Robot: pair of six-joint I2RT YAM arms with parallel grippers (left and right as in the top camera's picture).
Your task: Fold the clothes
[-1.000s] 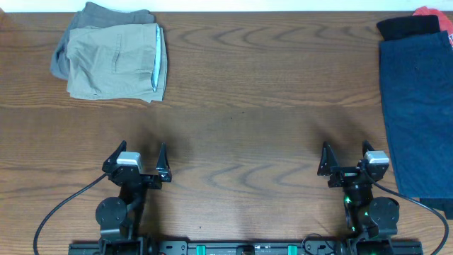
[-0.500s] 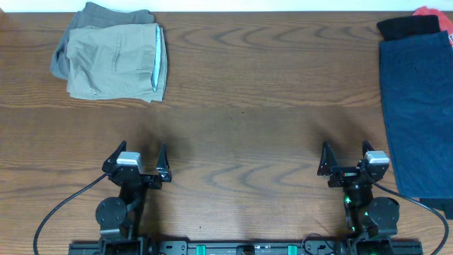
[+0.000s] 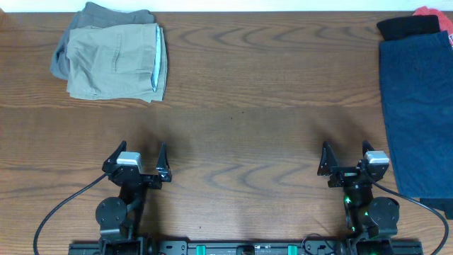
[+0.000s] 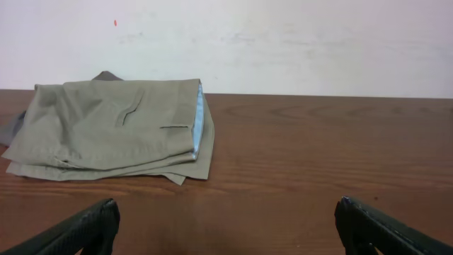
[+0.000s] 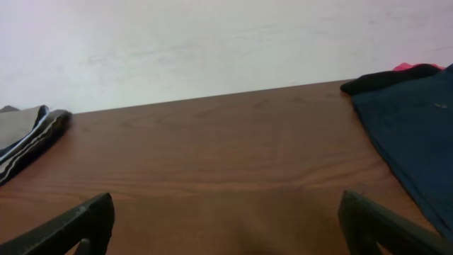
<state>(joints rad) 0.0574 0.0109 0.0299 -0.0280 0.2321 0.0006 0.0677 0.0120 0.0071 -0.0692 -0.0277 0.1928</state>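
Note:
A dark navy garment (image 3: 419, 113) lies flat along the table's right edge and also shows in the right wrist view (image 5: 414, 134). My left gripper (image 3: 136, 157) is open and empty near the front left; its fingertips frame bare wood in the left wrist view (image 4: 226, 227). My right gripper (image 3: 345, 157) is open and empty near the front right, just left of the navy garment, and it shows in the right wrist view (image 5: 226, 227).
Folded khaki shorts (image 3: 113, 60) lie on a grey garment (image 3: 88, 14) at the back left, also in the left wrist view (image 4: 113, 127). A black garment (image 3: 407, 27) and red cloth (image 3: 428, 11) sit at the back right. A white wall (image 4: 283, 42) backs the wooden table (image 3: 248, 106).

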